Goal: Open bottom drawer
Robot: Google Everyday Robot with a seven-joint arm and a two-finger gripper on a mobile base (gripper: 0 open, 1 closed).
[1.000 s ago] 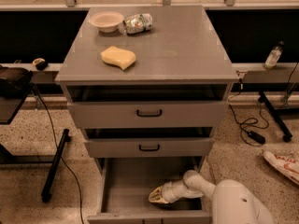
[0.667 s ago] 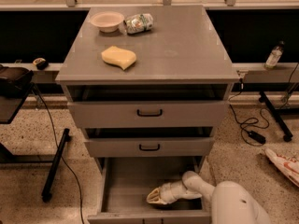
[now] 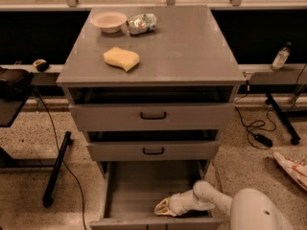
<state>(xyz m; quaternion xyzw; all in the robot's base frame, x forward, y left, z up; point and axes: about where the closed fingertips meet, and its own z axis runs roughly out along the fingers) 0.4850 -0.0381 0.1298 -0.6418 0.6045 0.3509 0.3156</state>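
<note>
Here the bottom drawer of the grey cabinet is standing pulled well out. The gripper is creeping forward inside it, toward the front panel; whether it is clasping anything cannot be told. Opening is seemingly nearing completion.

You had no text, brand or number that could be read anywhere in this view. The crumpled wrapper on the cabinet top carried print, but not a word of it could be made out. The same went for the bottle on the ledge at the right and the red-marked shoe on the floor. Your gripper lay low inside the pulled-out bottom drawer, showing no legible marking.
</note>
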